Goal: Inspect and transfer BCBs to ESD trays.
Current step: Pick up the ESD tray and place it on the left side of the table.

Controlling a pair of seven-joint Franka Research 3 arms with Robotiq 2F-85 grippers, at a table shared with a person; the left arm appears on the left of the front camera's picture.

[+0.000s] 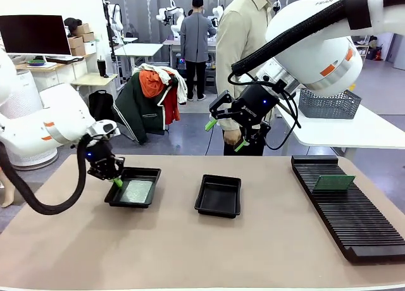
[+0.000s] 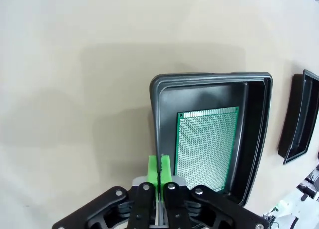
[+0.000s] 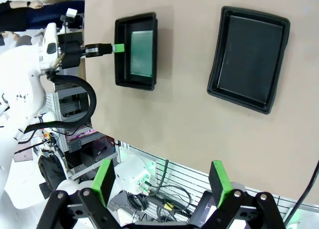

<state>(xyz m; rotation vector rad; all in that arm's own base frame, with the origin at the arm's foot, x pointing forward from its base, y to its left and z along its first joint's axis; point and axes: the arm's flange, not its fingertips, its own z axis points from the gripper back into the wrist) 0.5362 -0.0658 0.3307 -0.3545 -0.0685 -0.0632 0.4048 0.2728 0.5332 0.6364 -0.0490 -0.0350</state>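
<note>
A green BCB (image 1: 137,191) lies flat in the left ESD tray (image 1: 143,172). In the left wrist view this BCB (image 2: 207,147) rests on the tray's floor, inside the walls (image 2: 209,80). My left gripper (image 1: 116,181) hangs shut at that tray's outer wall, its pads (image 2: 153,170) pressed together with the wall between them. The second ESD tray (image 1: 219,196) in the middle holds nothing. Another BCB (image 1: 334,182) stands in the slotted rack (image 1: 354,221). My right gripper (image 1: 225,134) is open, high above the table's far side. From its wrist I see both trays (image 3: 121,55) (image 3: 249,57).
A person (image 1: 243,31) stands behind the table's far edge, close behind my right gripper. A grey wire basket (image 1: 329,104) sits on a white side table at the right. Bare tabletop (image 1: 190,253) spreads along the front.
</note>
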